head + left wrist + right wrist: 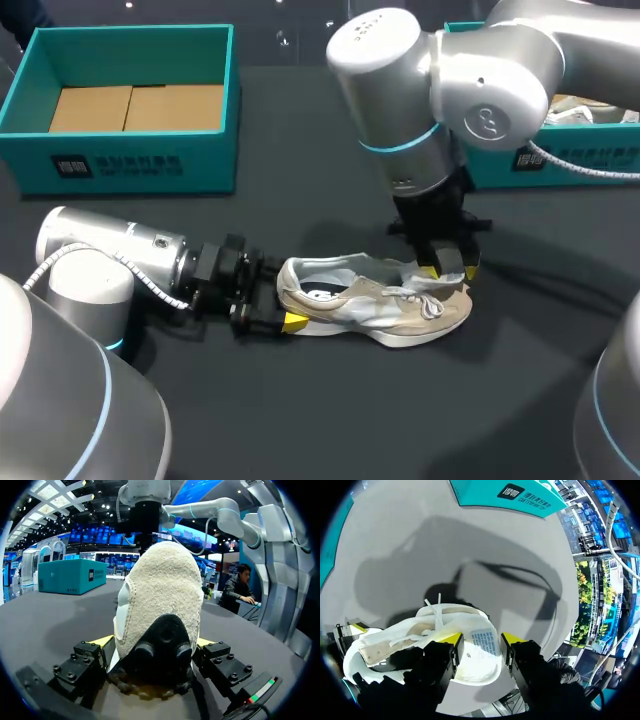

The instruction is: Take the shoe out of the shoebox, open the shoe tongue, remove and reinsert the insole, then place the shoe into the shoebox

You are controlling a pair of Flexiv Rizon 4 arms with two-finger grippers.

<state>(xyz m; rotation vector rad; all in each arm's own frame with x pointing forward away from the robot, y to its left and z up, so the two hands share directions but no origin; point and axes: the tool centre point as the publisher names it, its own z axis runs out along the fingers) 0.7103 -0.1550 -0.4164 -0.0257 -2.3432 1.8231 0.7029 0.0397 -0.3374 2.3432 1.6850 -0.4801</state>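
The left arm point(110, 255) and right arm point(430, 90) are built of rounded, glossy silver-grey cylinders, with joints edged by thin light-blue rings. A white braided cable point(150, 285) is run along the left arm's wrist. The left gripper point(153, 642) and right gripper point(450, 270) are formed of black blocks studded with round screws and capped with yellow tips.

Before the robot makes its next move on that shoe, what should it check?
1. Shoe out of the shoebox, on the table: ok.
2. Left gripper shut on the heel: ok.
3. Right gripper over the tongue: ok.
4. Right gripper's hold on the tongue: none now.
5. Insole seated inside the shoe: cannot tell.
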